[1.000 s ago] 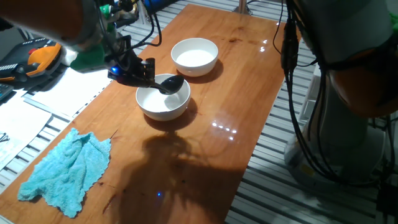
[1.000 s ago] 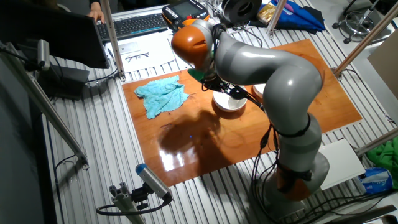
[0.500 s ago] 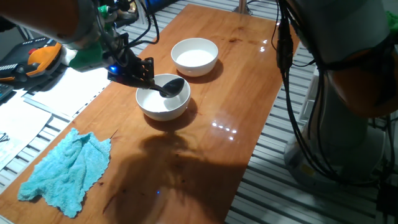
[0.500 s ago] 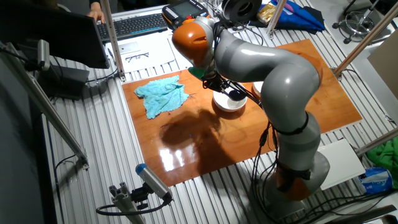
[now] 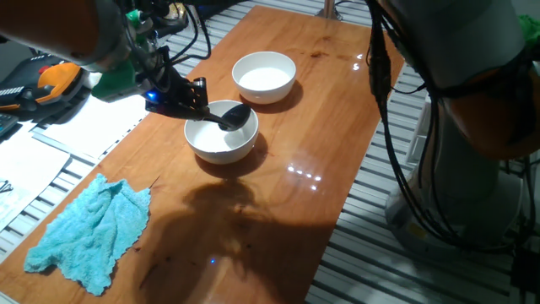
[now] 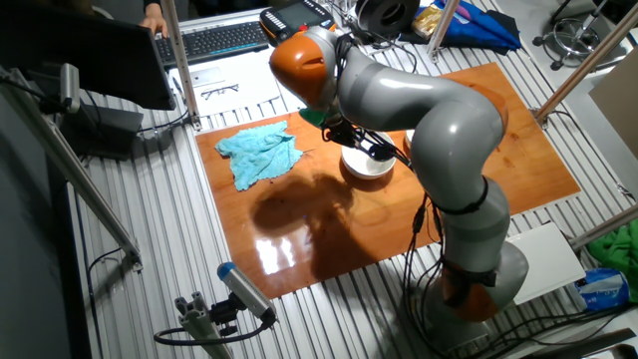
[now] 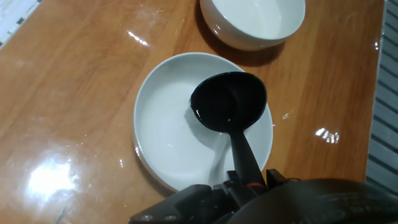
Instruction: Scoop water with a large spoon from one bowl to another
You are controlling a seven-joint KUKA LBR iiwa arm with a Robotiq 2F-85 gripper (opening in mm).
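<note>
Over the last second the gripper [image 5: 187, 95] has barely moved, sinking only slightly, and the spoon [image 7: 229, 101] has stayed with it: its head is still above the near bowl [image 5: 205, 143], on the side nearest the far bowl [image 5: 264, 76]. The fingers are closed on the spoon's handle, low down by the red mark (the hand view shows the handle running straight into the clamp). In that view the spoon's head looks level and carries a glint along its inner edge, which I take to be water [image 7: 214, 115] lifted out, though the liquid is too clear against black to be sure how much. Water in the near bowl itself is barely readable against the white; the far bowl also looks white inside and I cannot tell whether it holds any. So the scoop seems finished and the spoon is nearly still, with the carry to the far bowl the likely next stretch. The two bowls stand near each other but apart, so the transfer is short; the risk is tilting the head and spilling onto the wood. A blue cloth [image 5: 86, 231] lies well away at the near end of the table [image 5: 321, 110].
</note>
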